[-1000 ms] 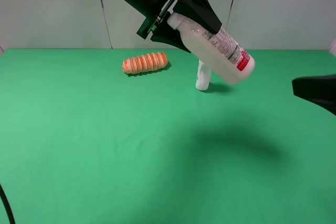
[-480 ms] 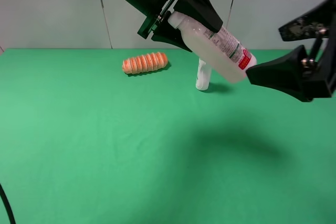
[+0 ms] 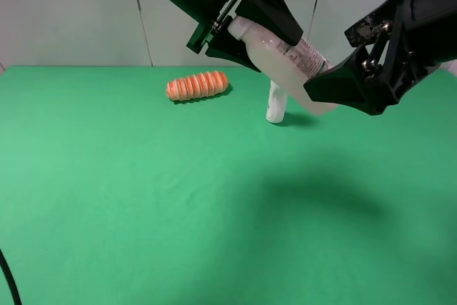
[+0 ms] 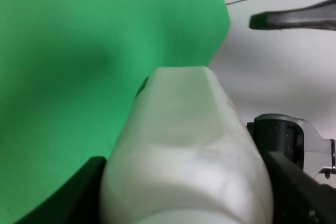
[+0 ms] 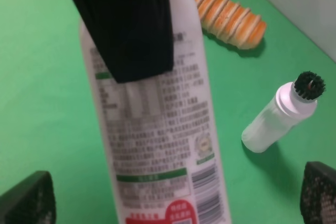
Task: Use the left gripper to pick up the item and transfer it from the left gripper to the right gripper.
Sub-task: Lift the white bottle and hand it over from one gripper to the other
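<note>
Exterior high view shows the handover half set. The left tool point(image 3: 275, 51) is clamped tight on the cap end of the wide white plastic bottle with a printed label point(image 3: 285, 62). It holds the bottle tilted in the air over the far side of the green worktop point(image 3: 143, 212), base pointing down and right. The right tool point(image 3: 328, 64) is spread wide and grips nothing, its fingers either side of that base.

To do this well, the right tool should probably slide further along the body. Its pads can then meet the label faces squarely and close firmly before the left tool lets go.

The left arm slopes down from the upper left, and the right arm angles in from the right. An orange ribbed roll point(image 3: 198, 85) and a slim black-capped white bottle point(image 3: 275, 105) lie on the worktop beneath.
</note>
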Motion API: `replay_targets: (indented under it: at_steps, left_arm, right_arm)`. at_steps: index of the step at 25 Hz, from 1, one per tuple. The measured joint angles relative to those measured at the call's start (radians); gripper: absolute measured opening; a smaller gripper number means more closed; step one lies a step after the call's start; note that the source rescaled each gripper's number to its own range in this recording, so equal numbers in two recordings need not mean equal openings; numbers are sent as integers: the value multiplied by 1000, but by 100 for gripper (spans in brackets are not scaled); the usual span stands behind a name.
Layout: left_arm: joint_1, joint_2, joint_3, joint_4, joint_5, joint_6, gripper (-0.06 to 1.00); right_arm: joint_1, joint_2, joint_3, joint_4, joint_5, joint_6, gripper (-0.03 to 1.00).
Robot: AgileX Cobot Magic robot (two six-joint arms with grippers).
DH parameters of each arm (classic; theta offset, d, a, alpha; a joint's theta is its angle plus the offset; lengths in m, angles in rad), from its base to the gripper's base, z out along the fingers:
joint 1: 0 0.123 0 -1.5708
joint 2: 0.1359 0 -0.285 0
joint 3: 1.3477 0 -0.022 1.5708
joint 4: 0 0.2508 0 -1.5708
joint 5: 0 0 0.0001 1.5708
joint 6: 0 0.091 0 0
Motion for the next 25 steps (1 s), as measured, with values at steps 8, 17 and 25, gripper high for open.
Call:
replay_targets:
  at_steps: [8, 17, 25]
  left_arm:
    - [0, 0, 0, 0, 1, -1, 0]
    - [0, 0, 0, 0, 1, -1, 0]
    - [0, 0, 0, 0, 3, -1, 0]
  right_arm:
    - [15, 57, -1, 7, -28, -25, 100]
    - [15, 122, -1, 10, -55, -25, 100]
    - [15, 169, -1, 26, -80, -26, 100]
